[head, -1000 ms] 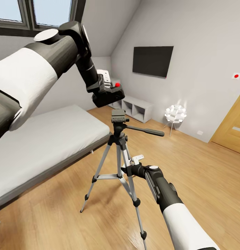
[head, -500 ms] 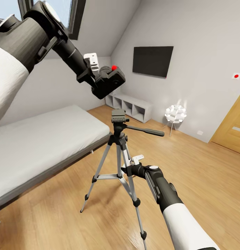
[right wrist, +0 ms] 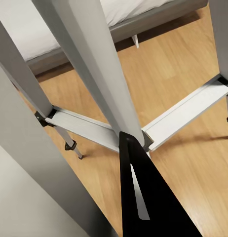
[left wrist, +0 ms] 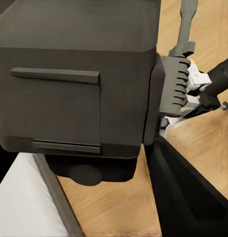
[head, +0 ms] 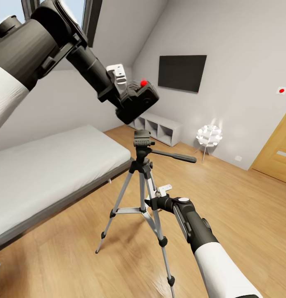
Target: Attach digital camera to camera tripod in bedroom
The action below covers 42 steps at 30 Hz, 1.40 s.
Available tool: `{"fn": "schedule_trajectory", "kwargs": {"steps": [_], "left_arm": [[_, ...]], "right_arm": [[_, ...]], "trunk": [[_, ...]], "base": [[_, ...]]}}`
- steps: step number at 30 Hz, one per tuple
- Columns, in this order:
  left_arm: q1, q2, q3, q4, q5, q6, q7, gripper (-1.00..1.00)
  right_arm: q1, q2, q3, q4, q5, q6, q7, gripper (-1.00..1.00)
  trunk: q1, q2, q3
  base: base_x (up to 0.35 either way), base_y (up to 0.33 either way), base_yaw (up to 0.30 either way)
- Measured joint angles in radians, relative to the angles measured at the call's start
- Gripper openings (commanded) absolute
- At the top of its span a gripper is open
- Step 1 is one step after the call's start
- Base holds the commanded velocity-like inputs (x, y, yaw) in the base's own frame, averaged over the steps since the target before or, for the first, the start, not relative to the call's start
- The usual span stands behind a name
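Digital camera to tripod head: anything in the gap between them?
Nothing. In the head view the digital camera, held in the left gripper, hangs above the head of the camera tripod; the gap shows just the white shelf far behind.

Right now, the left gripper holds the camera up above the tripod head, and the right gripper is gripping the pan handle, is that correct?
Not quite: the right gripper is on the tripod at its legs, well below the pan handle, as the head view shows. The left gripper does hold the camera above the tripod head.
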State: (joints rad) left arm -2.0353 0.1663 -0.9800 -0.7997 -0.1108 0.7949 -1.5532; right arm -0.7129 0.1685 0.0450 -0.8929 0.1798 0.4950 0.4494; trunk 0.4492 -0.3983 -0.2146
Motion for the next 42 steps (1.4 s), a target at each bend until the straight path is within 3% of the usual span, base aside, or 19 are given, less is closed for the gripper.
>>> {"fn": "schedule_trajectory", "kwargs": {"steps": [5,7,27,32,33,42], "left_arm": [[0.0,0.002,-0.083,-0.007,0.016,0.039,0.002,-1.0],[0.0,0.002,-0.095,-0.008,0.016,0.043,0.002,-1.0],[-0.043,-0.004,-0.118,-0.03,-0.021,0.04,0.002,-1.0],[-0.044,-0.025,-0.118,-0.027,-0.092,0.042,0.002,-1.0],[-0.044,-0.046,-0.118,-0.023,-0.128,0.042,0.002,-1.0],[-0.045,-0.119,-0.12,0.007,-0.228,0.042,0.003,-1.0]], "right_arm": [[0.0,0.0,0.0,0.0,0.0,0.0,0.0,-1.0],[0.0,0.0,0.0,0.001,0.0,-0.001,0.0,-1.0],[0.0,0.001,0.0,0.0,0.002,-0.001,0.0,-1.0],[0.0,0.002,0.0,-0.001,0.003,0.0,0.0,-1.0],[0.0,0.003,0.0,-0.001,0.003,0.0,-0.001,-1.0],[0.0,0.004,0.0,-0.001,0.006,0.0,-0.001,-1.0]], "trunk": [[0.0,0.0,0.0],[0.0,0.0,0.0],[0.0,0.0,0.0],[0.0,0.0,0.0],[0.0,0.0,0.0],[0.0,0.0,0.0]], "base": [[0.0,0.0,0.0],[0.0,0.0,0.0],[0.0,0.0,0.0],[0.0,0.0,0.0],[0.0,0.0,0.0],[0.0,0.0,0.0]]}}
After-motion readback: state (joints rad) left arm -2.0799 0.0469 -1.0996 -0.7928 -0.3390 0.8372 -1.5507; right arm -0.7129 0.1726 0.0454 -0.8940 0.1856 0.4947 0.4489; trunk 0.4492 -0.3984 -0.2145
